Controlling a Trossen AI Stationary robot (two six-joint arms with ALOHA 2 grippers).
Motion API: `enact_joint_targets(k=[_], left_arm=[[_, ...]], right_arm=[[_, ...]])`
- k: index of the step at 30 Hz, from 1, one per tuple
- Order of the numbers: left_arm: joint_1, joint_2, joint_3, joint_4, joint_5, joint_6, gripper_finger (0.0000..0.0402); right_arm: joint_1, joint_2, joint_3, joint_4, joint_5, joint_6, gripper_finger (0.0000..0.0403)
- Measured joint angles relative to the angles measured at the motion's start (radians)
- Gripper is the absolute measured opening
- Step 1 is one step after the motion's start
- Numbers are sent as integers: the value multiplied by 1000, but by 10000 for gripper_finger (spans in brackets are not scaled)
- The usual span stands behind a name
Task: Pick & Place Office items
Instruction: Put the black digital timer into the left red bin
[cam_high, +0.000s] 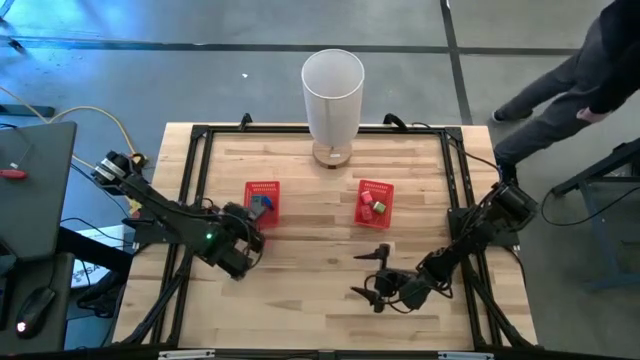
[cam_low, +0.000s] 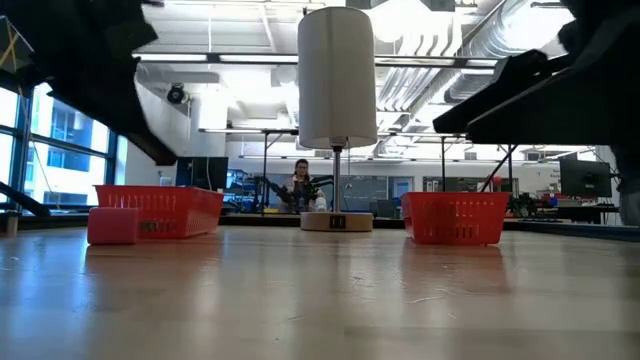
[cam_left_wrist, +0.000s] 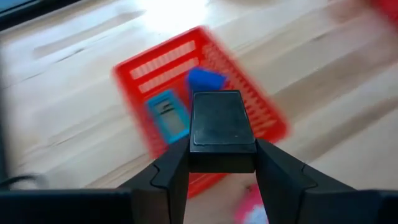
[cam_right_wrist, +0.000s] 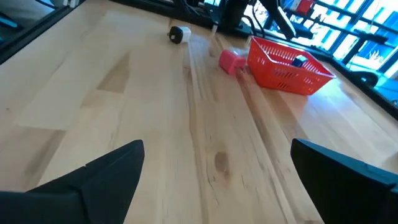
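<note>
Gripping a black block, the left claw hangs just near of the left basket; the right claw gapes over the bench's near-right part.

worktop: pale wood | left red basket with pink block just beside it | tall white cylinder on stand at centre back | right red basket | dark arm parts in both upper corners | person seated far behind
</note>
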Motion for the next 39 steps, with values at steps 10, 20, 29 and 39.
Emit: enact_joint_targets(k=[10, 20, 29, 39], left_arm=[[92, 58, 0, -75, 91, -11, 141], [152, 70, 0, -66, 94, 40, 141], [163, 70, 0, -46, 96, 60, 141], [218, 70, 0, 30, 107, 141, 141]], right_arm=[[-43, 0, 0, -16, -90, 50, 394], [-44, 1, 0, -22, -104, 72, 394], [-53, 1, 0, -24, -105, 71, 394], [-52, 1, 0, -30, -106, 64, 394]])
